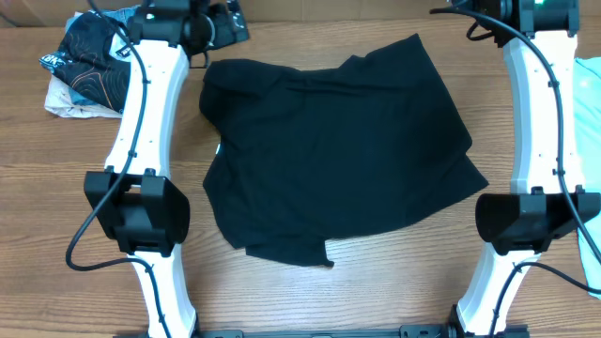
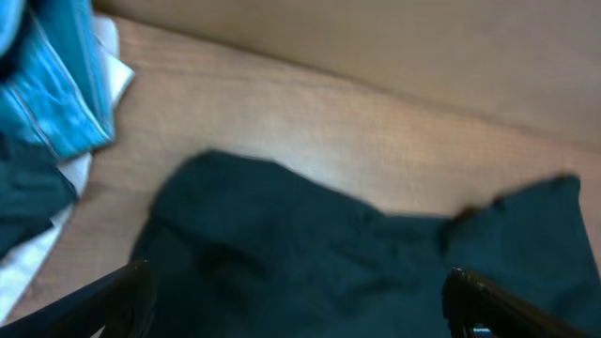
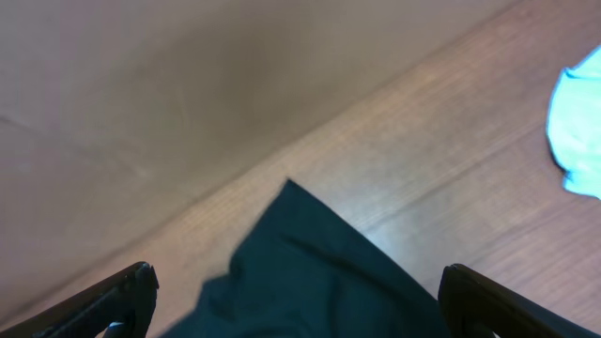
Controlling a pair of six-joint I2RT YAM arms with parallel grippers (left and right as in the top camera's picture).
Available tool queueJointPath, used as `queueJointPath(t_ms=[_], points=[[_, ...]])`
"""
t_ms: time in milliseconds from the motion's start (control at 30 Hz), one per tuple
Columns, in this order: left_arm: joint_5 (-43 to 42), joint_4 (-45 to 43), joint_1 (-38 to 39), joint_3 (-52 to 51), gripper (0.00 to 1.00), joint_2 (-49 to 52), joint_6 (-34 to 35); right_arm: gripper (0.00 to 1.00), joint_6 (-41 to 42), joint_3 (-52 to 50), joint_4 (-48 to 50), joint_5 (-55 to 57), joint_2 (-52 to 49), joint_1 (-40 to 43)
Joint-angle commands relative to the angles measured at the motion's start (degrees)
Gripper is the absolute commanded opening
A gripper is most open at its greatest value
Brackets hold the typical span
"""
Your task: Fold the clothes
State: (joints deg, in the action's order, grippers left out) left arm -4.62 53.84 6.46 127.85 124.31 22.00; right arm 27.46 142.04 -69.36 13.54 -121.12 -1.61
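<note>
Shirt (image 1: 338, 150) centred on table (image 1: 282, 300), heap (image 1: 84, 61) far-left.

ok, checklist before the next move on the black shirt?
1. Left fingers open, nothing held: ok.
2. Right fingers open, nothing held: ok.
3. Black shirt lying flat: not ok, rumpled with edges turned over.
4. Shirt apart from the light blue T-shirt and the patterned pile: ok.
5. Where the collar lies: cannot tell.
</note>
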Motion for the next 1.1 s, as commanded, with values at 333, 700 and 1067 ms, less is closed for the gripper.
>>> queueJointPath(t_ms=[333,700,1067], points=[[0.57,25.49,4.17,0.68,1.0,-18.8,0.98,1.0,-0.92,1.03,-17.73,-1.9,14.8,-0.13],[1.33,42.97,4.87,0.63,1.0,-20.85,3.43,1.0,-1.22,0.92,-27.69,-4.52,15.1,-0.13],[1.42,42.97,9.64,-2.08,1.0,-28.22,3.34,1.0,-4.0,0.37,-27.69,-7.17,18.97,-0.13]])
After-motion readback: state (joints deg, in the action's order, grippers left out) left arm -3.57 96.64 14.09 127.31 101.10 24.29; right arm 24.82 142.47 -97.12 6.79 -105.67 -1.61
